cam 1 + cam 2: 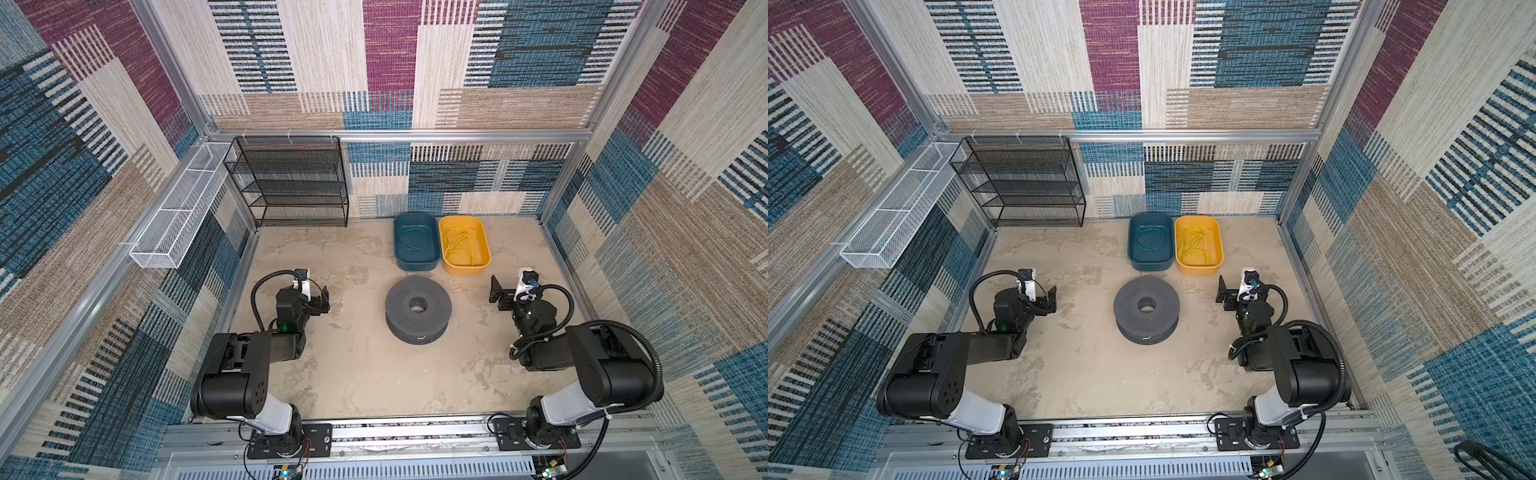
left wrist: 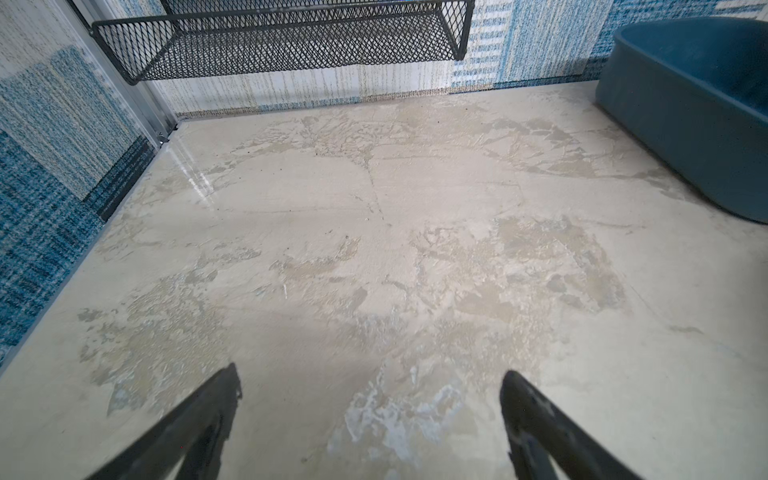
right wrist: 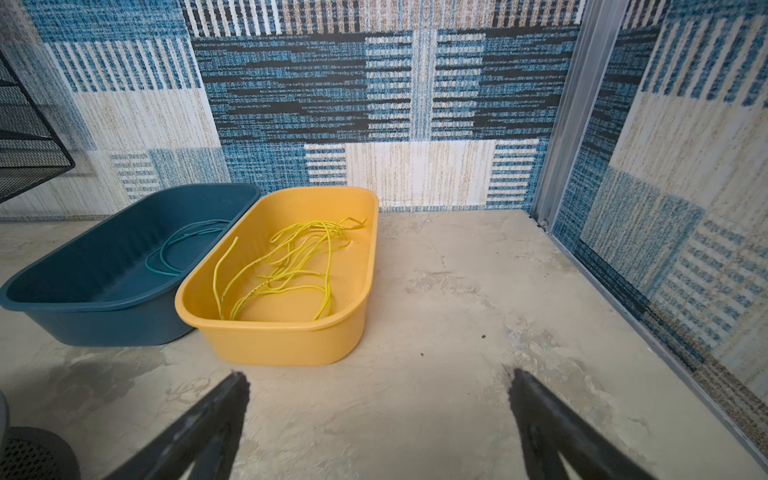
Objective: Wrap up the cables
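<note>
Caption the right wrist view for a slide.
Open right gripper facing thin yellow wires lying loose in a yellow plastic tub.

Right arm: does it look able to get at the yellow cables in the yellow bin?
Probably yes: right gripper open and empty, yellow cables loose in the open-topped yellow bin just ahead, nothing between them.

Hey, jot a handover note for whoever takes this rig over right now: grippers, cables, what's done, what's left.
Left gripper: open, empty, over bare table.
Right gripper: open, empty, facing the yellow bin.
Yellow cables: loose tangle in the yellow bin; teal cable coiled in blue bin.
Grey spool: mid-table, untouched.
Done: nothing visible. Left: wrap the yellow cables.
</note>
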